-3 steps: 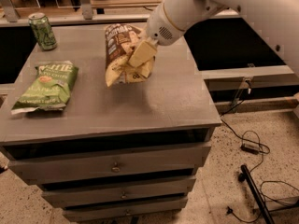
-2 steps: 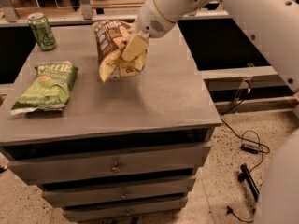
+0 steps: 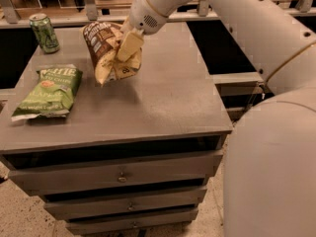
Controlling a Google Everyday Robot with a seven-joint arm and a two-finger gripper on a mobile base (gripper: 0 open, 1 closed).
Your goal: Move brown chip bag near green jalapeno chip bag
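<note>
Hand (image 3: 126, 51) pinches brown chip bag (image 3: 101, 46) mid-body, clear of worktop (image 3: 168, 100), long axis tilted. Green jalapeno chip bag (image 3: 49, 90) lies flat, near, down-left in view; I'd carry that way.

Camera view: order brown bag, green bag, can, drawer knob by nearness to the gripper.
Gripper above the table, mid-back.
1. Brown bag, in its fingers.
2. Green bag, front left; can, back left: too close to call.
3. Drawer knob, below.

White lettering on the green jalapeno chip bag (image 3: 47, 90), by the bench's (image 3: 163, 98) left edge, cannot be read. Nor can the script on the brown chip bag (image 3: 101, 38), clamped in the gripper (image 3: 124, 54) above the rear edge.
</note>
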